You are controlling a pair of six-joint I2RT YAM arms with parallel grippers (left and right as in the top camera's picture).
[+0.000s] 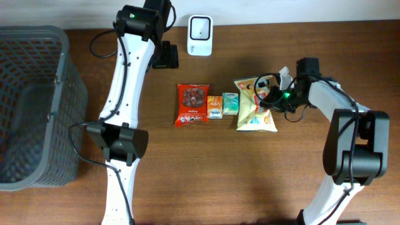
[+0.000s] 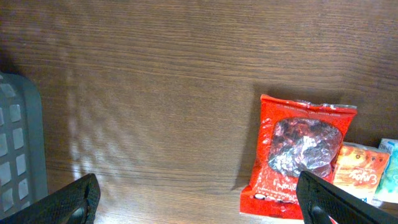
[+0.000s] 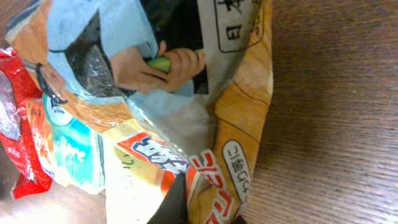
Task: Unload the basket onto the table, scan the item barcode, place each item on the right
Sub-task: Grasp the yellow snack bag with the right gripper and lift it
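A yellow snack bag [image 1: 255,107] lies right of centre on the wooden table, and it fills the right wrist view [image 3: 155,93]. My right gripper [image 1: 273,94] [image 3: 208,208] is shut on the bag's right edge, pinching the crinkled orange seam. The white barcode scanner [image 1: 200,35] stands at the table's back edge. My left gripper [image 1: 166,56] [image 2: 199,205] hangs open near the scanner, nothing between its fingers [image 2: 78,200]. No barcode shows on the bag.
A red snack bag [image 1: 192,104] [image 2: 305,155], a small orange pack [image 1: 214,106] [image 2: 356,171] and a teal pack [image 1: 230,103] [image 3: 68,149] lie in a row left of the yellow bag. A grey mesh basket [image 1: 31,106] [image 2: 18,149] stands at the far left.
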